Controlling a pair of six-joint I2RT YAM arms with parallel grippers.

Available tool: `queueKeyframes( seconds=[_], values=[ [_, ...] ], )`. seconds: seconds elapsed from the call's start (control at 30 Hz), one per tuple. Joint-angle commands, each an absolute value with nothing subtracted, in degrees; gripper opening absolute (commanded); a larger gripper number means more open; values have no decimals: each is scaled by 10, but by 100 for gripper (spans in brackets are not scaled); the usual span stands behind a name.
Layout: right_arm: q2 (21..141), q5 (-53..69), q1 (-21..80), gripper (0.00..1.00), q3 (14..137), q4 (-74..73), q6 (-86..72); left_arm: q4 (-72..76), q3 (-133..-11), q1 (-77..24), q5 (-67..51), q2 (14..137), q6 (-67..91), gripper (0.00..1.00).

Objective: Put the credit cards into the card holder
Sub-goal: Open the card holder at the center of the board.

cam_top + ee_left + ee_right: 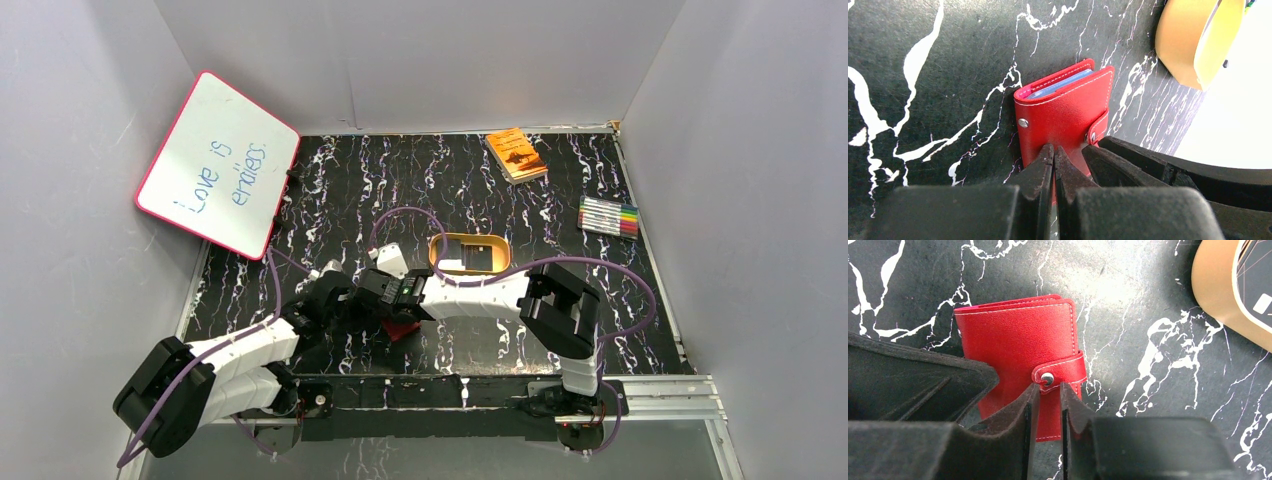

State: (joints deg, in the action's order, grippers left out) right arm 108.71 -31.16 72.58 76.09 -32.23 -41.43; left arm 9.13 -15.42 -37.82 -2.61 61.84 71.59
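We see one whiteboard point(218, 165). The left gripper point(1053, 150) is clenched at the near edge of one red card holder point(1063, 107) on the table point(480, 340). The right gripper point(1048, 390) sits at its tab, and we cannot tell whether it grips. One dark card point(467, 255) lies in one tray point(437, 245), then one book point(516, 153).

The black table point(500, 190) with white streaks held a red card holder point(403, 328), a gold tray point(434, 255), an orange book point(516, 153) and some pens point(609, 216).
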Motion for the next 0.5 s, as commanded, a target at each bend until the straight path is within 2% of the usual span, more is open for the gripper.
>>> queueKeyframes(
  seconds=[0.0,0.23,0.47],
  values=[
    [1070,-346,723,25,768,-345,-407,32,-134,-378,-16,627,705,0],
    [1065,-343,723,0,762,-343,-409,34,-137,-378,-17,631,705,0],
    [1053,-361,721,0,757,-360,-430,35,-138,-377,-13,641,700,0]
  ],
)
